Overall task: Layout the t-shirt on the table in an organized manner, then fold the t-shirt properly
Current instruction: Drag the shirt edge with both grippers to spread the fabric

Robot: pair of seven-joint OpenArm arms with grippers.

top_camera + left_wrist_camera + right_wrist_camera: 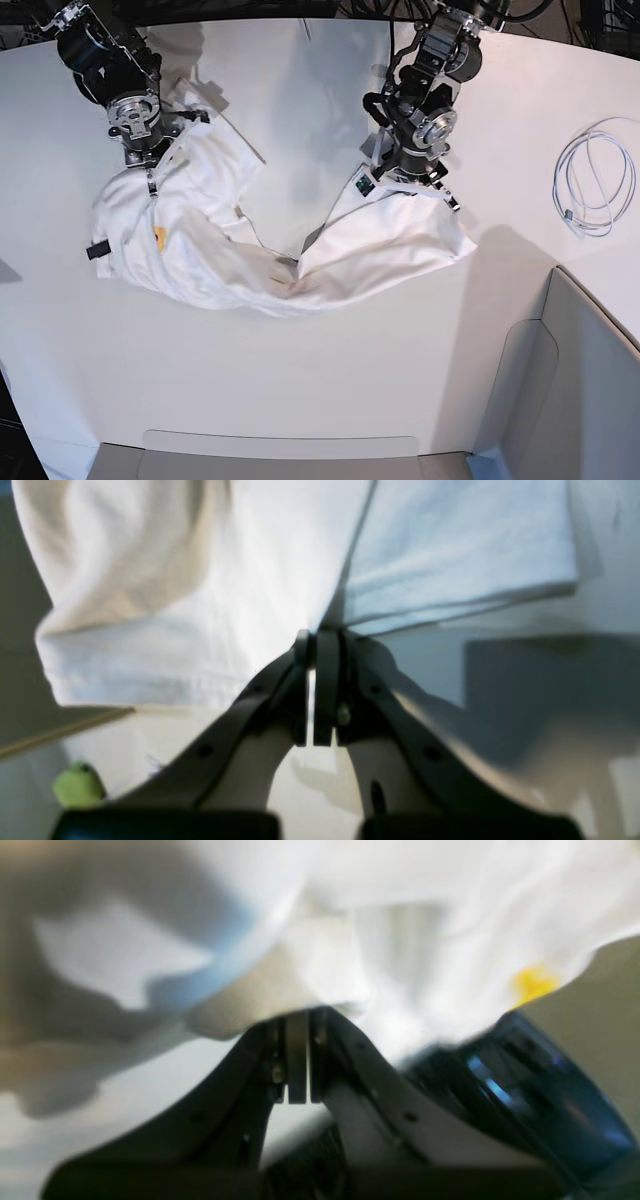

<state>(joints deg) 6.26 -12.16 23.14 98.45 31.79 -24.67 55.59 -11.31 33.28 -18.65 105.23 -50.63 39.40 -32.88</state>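
The white t-shirt (380,245) is strung between my two grippers, its middle sagging onto the table (330,390). A small yellow patch of print (159,235) shows on it. At the shirt's right end, in the base view, my left gripper (405,190) is shut on an edge of the cloth. The left wrist view shows those jaws (315,635) pressed together on a white fold (175,580). My right gripper (150,185) is shut on the shirt's left end. Up close, its jaws (297,1015) meet under bunched white cloth (425,940) with a yellow spot.
A coiled white cable (595,180) lies on the table at the right. A grey padded panel (560,380) stands at the lower right corner. A small green object (77,785) shows blurred at the lower left of the left wrist view.
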